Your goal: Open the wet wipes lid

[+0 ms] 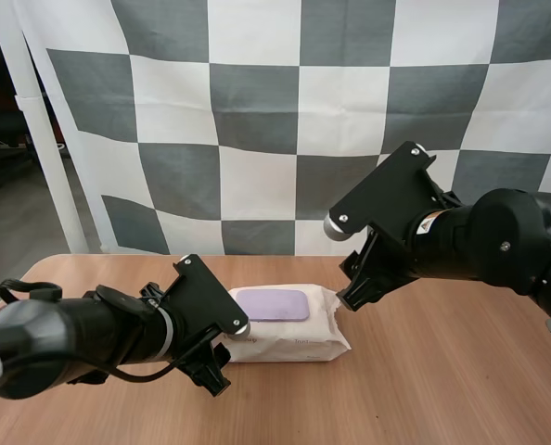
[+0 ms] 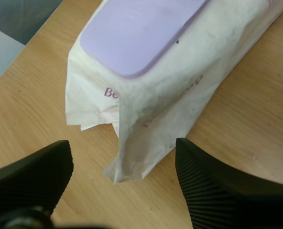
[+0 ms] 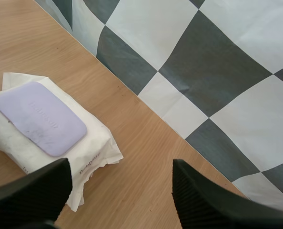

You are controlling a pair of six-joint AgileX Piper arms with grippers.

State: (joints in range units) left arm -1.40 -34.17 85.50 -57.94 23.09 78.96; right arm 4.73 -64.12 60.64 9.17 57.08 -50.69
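A white pack of wet wipes (image 1: 294,339) lies flat on the wooden table (image 1: 442,371), its purple lid (image 1: 272,304) closed on top. My left gripper (image 1: 214,371) sits low at the pack's left end. In the left wrist view it is open (image 2: 122,186), and the crimped end of the pack (image 2: 179,81) reaches in between the two fingers without touching them; the lid (image 2: 136,33) lies just beyond. My right gripper (image 1: 354,289) hovers above the pack's right end. It is open (image 3: 120,195) with nothing in it, looking down on the pack (image 3: 91,148) and lid (image 3: 39,117).
Bare table extends to the right of the pack and in front of it. The table's far edge (image 3: 132,90) runs close behind the pack.
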